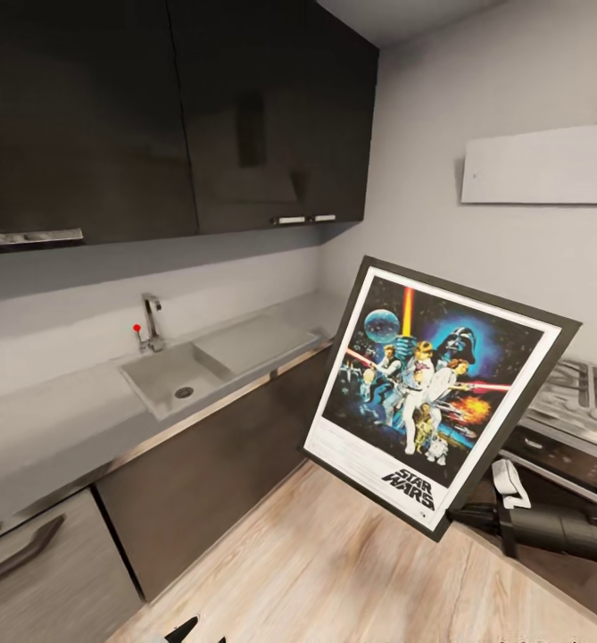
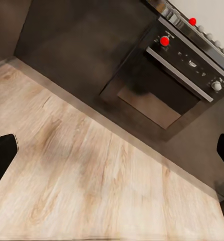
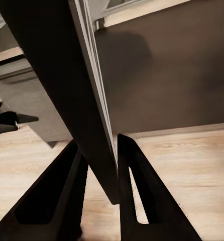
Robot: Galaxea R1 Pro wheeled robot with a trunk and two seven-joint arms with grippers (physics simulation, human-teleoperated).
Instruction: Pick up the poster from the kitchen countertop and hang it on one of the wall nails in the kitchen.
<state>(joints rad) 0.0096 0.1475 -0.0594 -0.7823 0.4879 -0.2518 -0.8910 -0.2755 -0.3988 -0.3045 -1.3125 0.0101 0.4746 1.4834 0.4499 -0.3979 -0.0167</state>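
Overhead, dark glossy wall cupboards [image 1: 173, 116] run above the grey counter [image 1: 57, 420], which bends round the corner and is cut off at the right behind the poster [image 1: 427, 393]. Between the cabinet fronts lies bare wooden floor [image 1: 334, 572]. The poster hangs tilted in the air over that floor, clear of the counter, its lower corner clamped between the right fingers [image 3: 99, 173]; the wrist camera sees it edge-on. Beyond it the hob [image 1: 584, 384] is partly hidden. The left fingers [image 2: 4, 153] stand wide apart over the floor, near the oven [image 2: 167, 80]. No nail can be made out.
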